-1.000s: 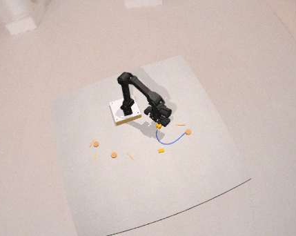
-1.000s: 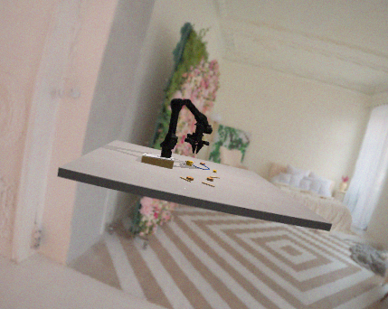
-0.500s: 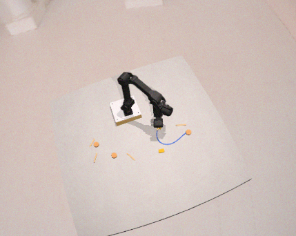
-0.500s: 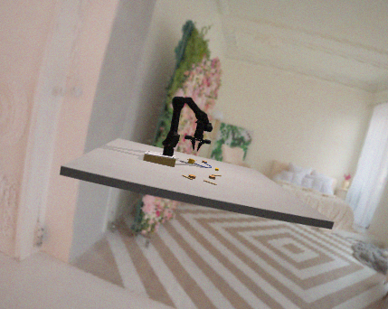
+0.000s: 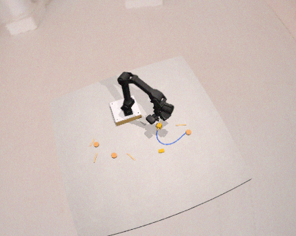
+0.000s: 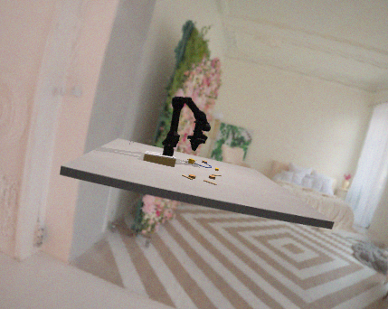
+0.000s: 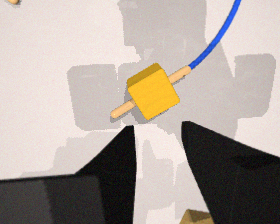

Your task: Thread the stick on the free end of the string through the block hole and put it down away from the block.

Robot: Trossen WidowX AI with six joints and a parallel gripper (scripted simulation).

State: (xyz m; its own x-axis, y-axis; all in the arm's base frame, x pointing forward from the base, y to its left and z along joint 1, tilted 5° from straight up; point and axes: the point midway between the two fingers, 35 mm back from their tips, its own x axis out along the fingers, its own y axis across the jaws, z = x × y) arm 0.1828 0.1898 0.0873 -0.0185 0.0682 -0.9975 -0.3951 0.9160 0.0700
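The yellow block (image 5: 159, 125) (image 6: 192, 161) (image 7: 153, 94) stands on the table. The string's stick (image 7: 122, 109) lies through its hole, with a bare end out at the lower left and the string end out at the upper right in the wrist view. The blue string (image 5: 167, 144) (image 7: 218, 42) leaves that upper right end and curves to the round button (image 5: 188, 132). No string shows on the bare-end side. My gripper (image 7: 157, 131) (image 6: 194, 148) is partly open and empty, above the table near the block. In the wrist view its fingertips appear just below the block.
A loose stick (image 5: 181, 125) lies near the string's button. A small yellow piece (image 5: 161, 150) lies beyond the string's curve. Farther left are two round buttons (image 5: 96, 144) (image 5: 114, 155) and loose sticks (image 5: 92, 142) (image 5: 95, 158) (image 5: 130, 156). The arm's base (image 5: 121, 116) is beside the block.
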